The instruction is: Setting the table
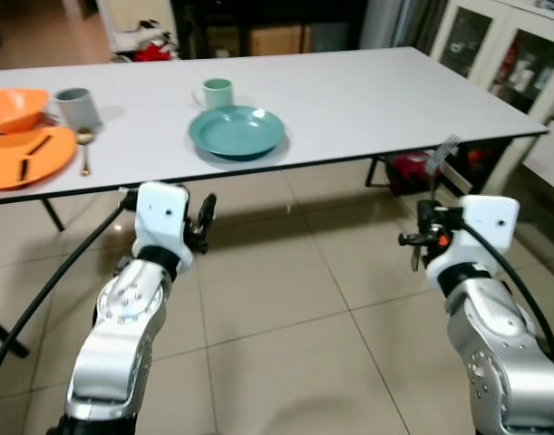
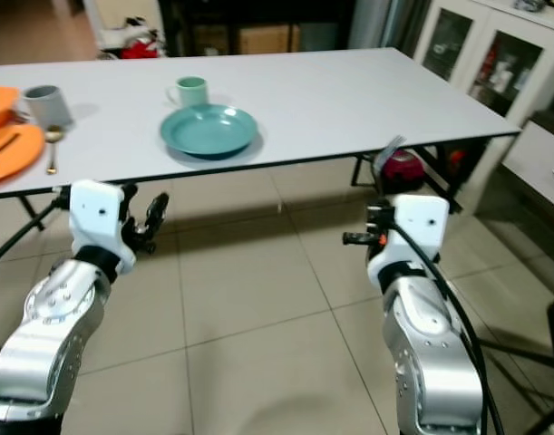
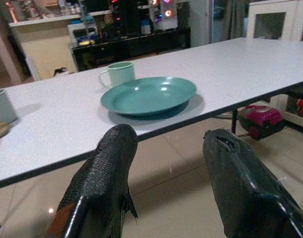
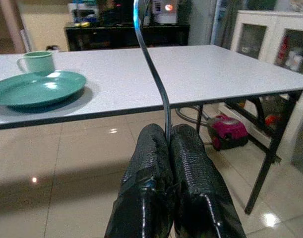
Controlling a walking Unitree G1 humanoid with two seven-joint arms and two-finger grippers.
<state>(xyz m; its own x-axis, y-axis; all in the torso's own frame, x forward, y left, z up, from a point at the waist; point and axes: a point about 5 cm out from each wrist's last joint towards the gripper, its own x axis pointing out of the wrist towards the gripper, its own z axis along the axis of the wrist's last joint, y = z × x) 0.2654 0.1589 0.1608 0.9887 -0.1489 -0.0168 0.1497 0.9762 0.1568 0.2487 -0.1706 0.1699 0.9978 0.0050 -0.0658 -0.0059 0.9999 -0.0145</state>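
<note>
One fork [image 4: 152,64] stands up straight, pinched tight in the right gripper [image 4: 167,144], its prongs pointing up. The green plate [image 1: 237,131] sits on the tabletop [image 1: 367,100], ahead and to the left of the fork, so the right arm is the one to reach. The left gripper [image 3: 166,148] has its fingers wide and holds nothing.

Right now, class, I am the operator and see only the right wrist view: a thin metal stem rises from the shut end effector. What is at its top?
Observer: Tines. The right end effector holds a fork upright, short of the table.
Operator: Is any place already set?
Observer: Yes, at the table's left end: an orange plate, an orange bowl, a grey cup and a spoon.
Operator: And the left end effector?
Observer: The left end effector is open and holds nothing.
</note>
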